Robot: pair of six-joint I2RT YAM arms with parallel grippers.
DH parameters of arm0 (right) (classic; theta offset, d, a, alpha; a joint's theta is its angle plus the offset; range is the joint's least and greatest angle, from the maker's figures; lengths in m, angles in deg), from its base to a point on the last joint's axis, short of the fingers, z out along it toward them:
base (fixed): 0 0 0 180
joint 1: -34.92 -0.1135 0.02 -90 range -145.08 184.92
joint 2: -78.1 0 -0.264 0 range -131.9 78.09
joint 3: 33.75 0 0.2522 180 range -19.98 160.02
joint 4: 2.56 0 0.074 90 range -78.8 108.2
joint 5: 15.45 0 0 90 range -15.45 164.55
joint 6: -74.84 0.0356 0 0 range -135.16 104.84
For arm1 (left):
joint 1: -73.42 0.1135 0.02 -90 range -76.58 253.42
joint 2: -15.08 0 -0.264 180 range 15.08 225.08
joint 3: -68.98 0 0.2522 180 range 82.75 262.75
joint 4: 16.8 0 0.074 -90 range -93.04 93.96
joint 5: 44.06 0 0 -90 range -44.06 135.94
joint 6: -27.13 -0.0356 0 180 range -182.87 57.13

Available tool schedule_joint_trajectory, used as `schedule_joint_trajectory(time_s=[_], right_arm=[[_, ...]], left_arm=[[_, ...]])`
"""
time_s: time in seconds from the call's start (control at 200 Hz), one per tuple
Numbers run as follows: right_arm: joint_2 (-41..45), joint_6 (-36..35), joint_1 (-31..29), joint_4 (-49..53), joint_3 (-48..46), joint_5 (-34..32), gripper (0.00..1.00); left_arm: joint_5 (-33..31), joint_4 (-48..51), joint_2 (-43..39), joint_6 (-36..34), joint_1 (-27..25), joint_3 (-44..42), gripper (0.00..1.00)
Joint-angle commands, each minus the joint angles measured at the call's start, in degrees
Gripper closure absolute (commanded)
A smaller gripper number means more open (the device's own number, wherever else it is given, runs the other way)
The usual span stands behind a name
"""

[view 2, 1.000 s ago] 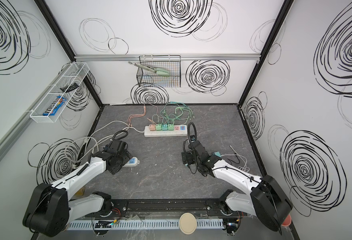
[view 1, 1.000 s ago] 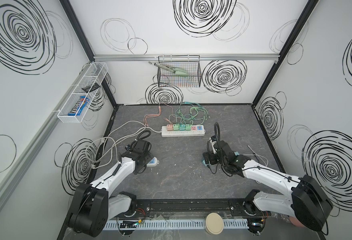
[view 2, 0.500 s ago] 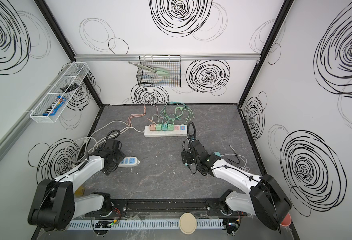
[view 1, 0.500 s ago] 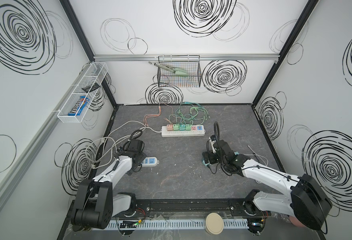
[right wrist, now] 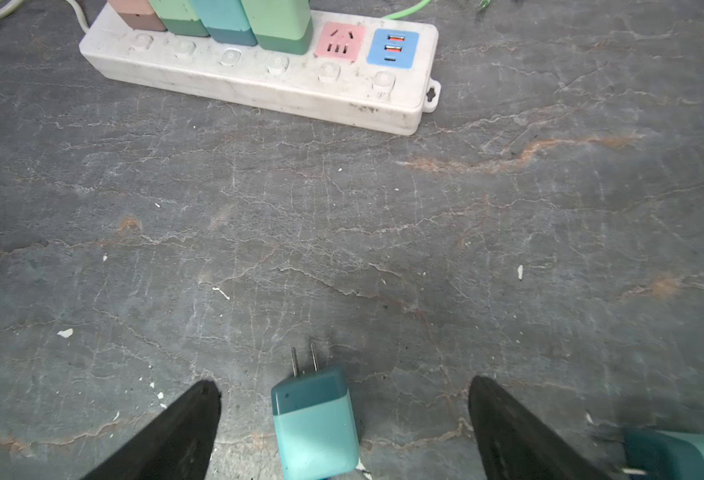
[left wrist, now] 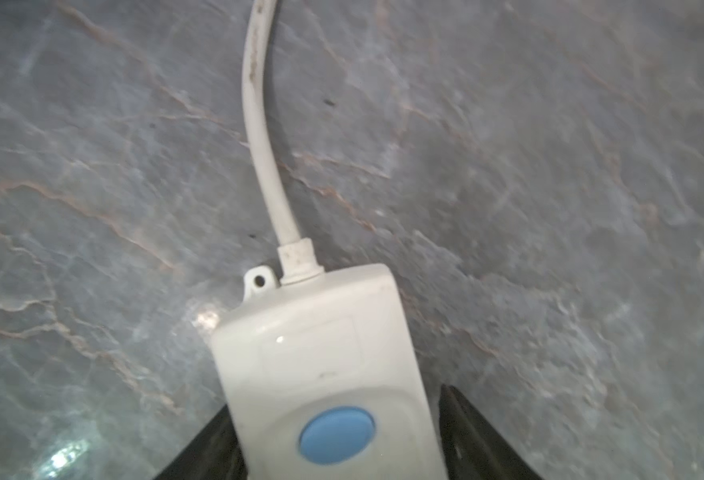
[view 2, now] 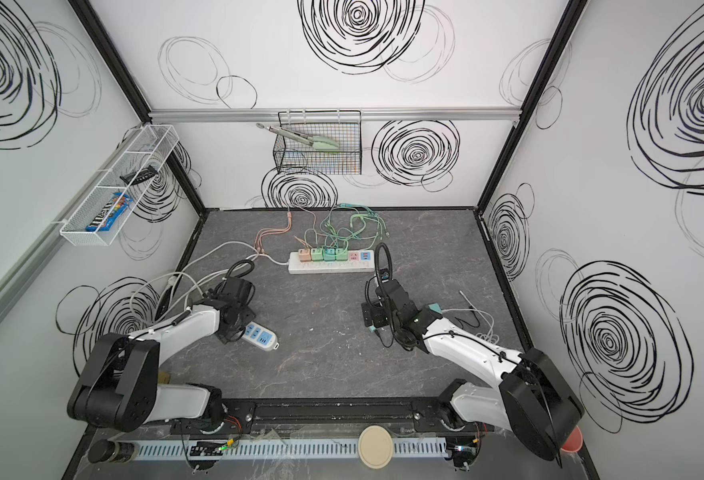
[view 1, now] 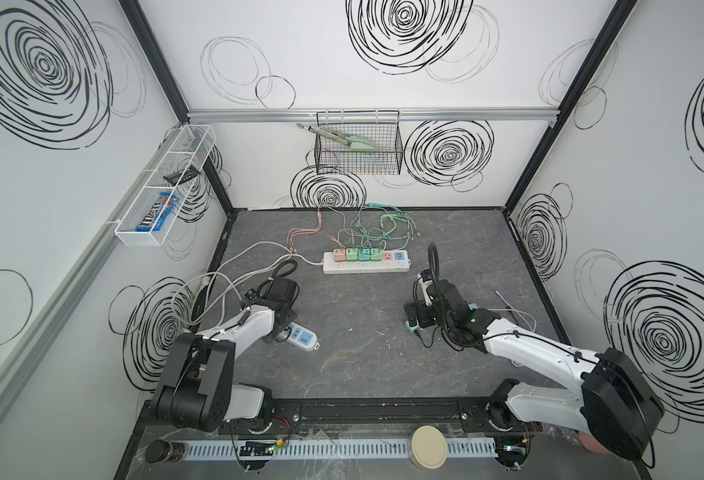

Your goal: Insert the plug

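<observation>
A teal plug (right wrist: pixel 315 428) lies flat on the grey table, its two prongs pointing toward the long white power strip (right wrist: pixel 258 83). My right gripper (right wrist: pixel 342 384) is open, one finger on each side of the plug and touching neither side; in a top view the gripper (view 1: pixel 414 318) sits low at right of centre. The strip's pink socket (right wrist: pixel 340 41) is free. My left gripper (left wrist: pixel 337 399) straddles a small white strip (left wrist: pixel 321 353) with a blue button; a gap shows on one side. In both top views that strip (view 1: pixel 302 337) (view 2: pixel 261 336) shows blue sockets.
Several pink and green chargers fill the long strip (view 1: pixel 364 266), with tangled cables (view 1: pixel 379 226) behind it. A second teal plug (right wrist: pixel 674 455) lies by my right arm. White cords (view 1: pixel 225 282) loop at left. A wire basket (view 1: pixel 358 153) hangs on the back wall.
My left gripper has swung back over the small strip and its jaws have narrowed around it; the strip has shifted slightly toward the front. The right arm has not moved.
</observation>
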Motion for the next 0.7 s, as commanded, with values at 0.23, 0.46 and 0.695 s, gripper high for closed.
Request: schedule_joint_trajectory(time_s=[0.23,0.46,0.695], right_arm=[[1.77,0.27,0.5,-2.4,0.08,-0.04,0.03],[3.72,0.9,0.64,-3.59,-1.49,0.55,0.03],[4.54,-0.24,0.82,-4.89,-2.36,3.16,0.03]], left_arm=[[7.18,-0.42,2.26,11.38,-18.45,5.35,0.36],[12.17,-4.23,5.72,18.22,-28.39,10.74,0.29],[12.68,-2.34,11.33,16.96,-34.34,19.39,0.23]])
